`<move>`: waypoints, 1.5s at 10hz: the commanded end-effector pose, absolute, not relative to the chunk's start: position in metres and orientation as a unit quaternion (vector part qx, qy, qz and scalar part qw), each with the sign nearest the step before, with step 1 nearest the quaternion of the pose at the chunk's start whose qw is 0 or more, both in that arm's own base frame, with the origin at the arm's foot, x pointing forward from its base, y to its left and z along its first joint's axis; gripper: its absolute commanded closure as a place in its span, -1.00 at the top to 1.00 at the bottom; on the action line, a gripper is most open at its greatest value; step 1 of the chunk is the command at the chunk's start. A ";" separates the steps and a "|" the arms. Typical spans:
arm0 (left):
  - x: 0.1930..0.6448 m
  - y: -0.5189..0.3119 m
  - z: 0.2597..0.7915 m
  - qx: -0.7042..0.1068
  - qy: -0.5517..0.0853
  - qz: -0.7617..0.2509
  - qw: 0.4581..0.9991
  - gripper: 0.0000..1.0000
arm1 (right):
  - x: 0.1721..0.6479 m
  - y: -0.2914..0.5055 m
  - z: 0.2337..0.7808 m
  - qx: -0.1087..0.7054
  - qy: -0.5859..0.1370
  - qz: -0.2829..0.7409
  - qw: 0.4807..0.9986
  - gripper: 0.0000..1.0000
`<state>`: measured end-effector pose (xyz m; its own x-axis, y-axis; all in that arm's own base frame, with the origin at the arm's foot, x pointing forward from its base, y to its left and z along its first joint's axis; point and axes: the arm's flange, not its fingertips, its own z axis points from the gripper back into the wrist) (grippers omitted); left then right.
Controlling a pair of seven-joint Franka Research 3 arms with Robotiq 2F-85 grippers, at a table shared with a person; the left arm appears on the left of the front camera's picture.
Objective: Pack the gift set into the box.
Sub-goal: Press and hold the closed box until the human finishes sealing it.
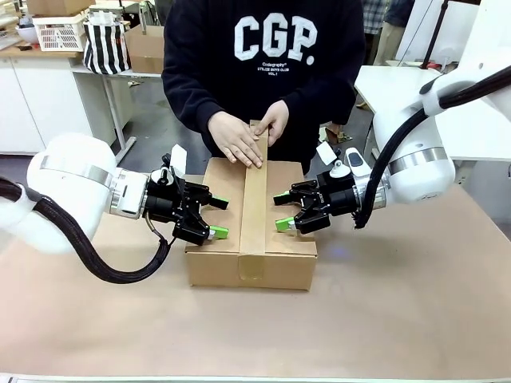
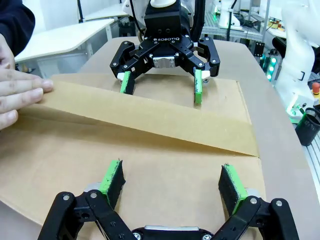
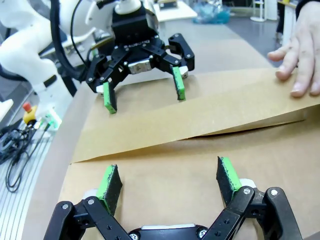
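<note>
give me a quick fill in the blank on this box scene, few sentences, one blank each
1. The box has its top flaps ____.
2. The person's hands press a strip of brown ____ along the lid's middle seam.
3. The left hand and the right hand both have their fingers ____.
4. The two robot hands sit on ____ sides of the strip.

Missing words: closed; tape; open; opposite

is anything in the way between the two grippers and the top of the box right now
Nothing visible. The left gripper and right gripper sit open at the box top's sides. The person's hands press brown tape at the far edge, clear of both.
</note>
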<state>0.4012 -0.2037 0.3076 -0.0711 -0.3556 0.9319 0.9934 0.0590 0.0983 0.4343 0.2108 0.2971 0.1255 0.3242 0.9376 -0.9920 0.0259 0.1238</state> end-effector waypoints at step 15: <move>0.398 -0.203 0.305 -0.357 -0.443 -0.580 0.583 1.00 | 0.434 0.210 0.294 0.441 -0.377 0.540 0.610 1.00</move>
<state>0.4012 -0.2036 0.3075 -0.0709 -0.3561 0.9318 0.9934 0.0594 0.0983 0.4342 0.2108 0.2969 0.1260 0.3243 0.9375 -0.9919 0.0260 0.1243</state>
